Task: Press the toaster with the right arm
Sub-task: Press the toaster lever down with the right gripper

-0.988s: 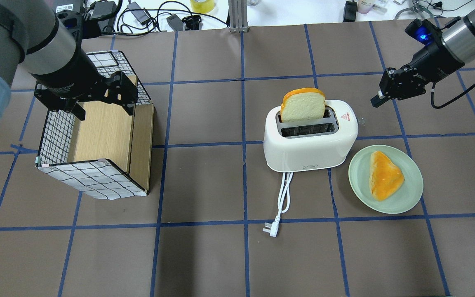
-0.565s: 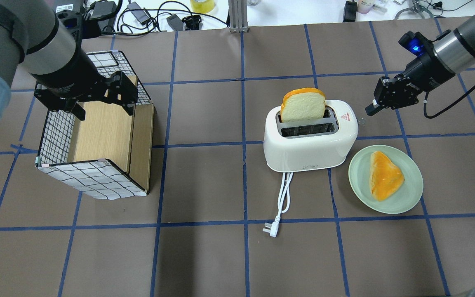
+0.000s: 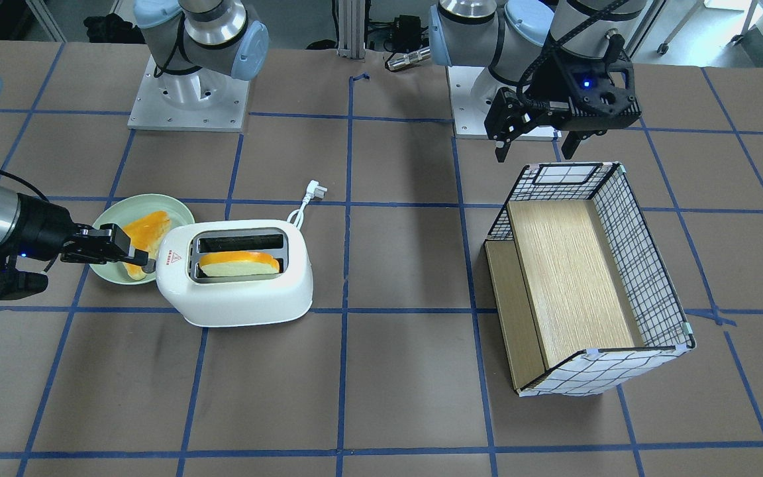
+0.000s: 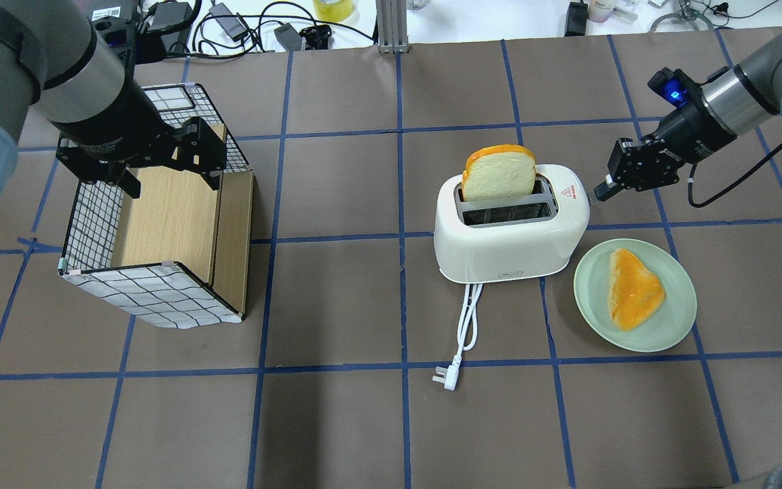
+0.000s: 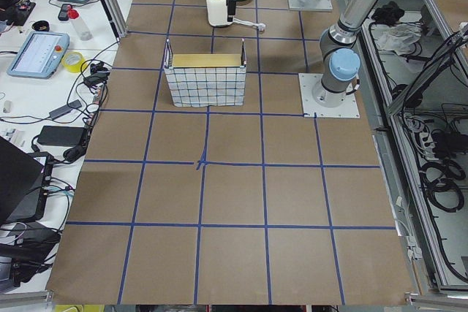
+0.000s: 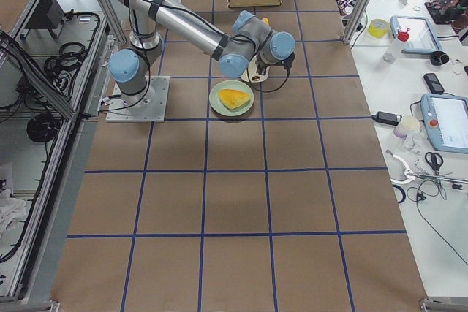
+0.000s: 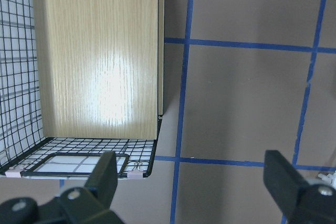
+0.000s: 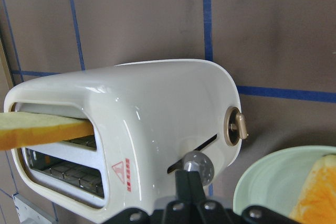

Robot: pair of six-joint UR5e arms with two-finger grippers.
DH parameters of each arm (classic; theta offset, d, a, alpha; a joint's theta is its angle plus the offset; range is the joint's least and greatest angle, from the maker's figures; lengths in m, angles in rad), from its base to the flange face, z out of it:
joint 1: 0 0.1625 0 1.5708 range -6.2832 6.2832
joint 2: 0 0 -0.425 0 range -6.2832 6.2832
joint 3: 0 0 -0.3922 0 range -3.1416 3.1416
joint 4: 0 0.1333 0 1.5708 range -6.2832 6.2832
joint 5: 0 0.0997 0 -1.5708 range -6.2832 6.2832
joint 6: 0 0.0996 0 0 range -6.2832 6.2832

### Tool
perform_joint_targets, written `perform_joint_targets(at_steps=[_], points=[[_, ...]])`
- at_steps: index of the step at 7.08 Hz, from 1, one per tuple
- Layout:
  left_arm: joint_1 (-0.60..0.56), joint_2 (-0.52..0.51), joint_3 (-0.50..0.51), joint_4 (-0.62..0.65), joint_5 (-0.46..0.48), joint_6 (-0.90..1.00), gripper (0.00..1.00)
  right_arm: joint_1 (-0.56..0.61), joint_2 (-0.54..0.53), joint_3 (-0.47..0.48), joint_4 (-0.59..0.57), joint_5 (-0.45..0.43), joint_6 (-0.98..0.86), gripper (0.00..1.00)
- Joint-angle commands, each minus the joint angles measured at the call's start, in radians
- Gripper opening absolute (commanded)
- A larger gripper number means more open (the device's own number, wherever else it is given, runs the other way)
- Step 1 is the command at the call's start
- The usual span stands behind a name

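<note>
Overhead: we see the right gripper (image 4: 599,195) pinched together and empty, its tip just beside the toaster (image 4: 510,241) at the knob end. The plate (image 4: 677,309) with a bread wedge (image 4: 634,288) crowds that side. The left gripper (image 4: 172,183) is spread wide over the wire basket (image 4: 153,299), well apart.

Right wrist: our closed fingers (image 8: 188,182) meet the grey knob (image 8: 198,166). A bread slice (image 8: 42,129) fills one slot.

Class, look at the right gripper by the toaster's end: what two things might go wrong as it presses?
1. The right gripper is shut to a narrow tip at the small grey knob, so it may slip off.
2. Nothing visible holds the toaster down, so a slanted push might slide it instead.
</note>
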Motion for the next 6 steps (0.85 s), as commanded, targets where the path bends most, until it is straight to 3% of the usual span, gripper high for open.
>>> perform_joint_targets(at_steps=[1,6], points=[[0.000,0.000,0.000,0.000,0.000,0.000,1.00,0.000,0.000,-0.001,-0.005,0.033,0.015,0.00],[0.000,0.000,0.000,0.000,0.000,0.000,1.00,0.002,0.019,0.013,-0.010,0.023,0.033,0.00]])
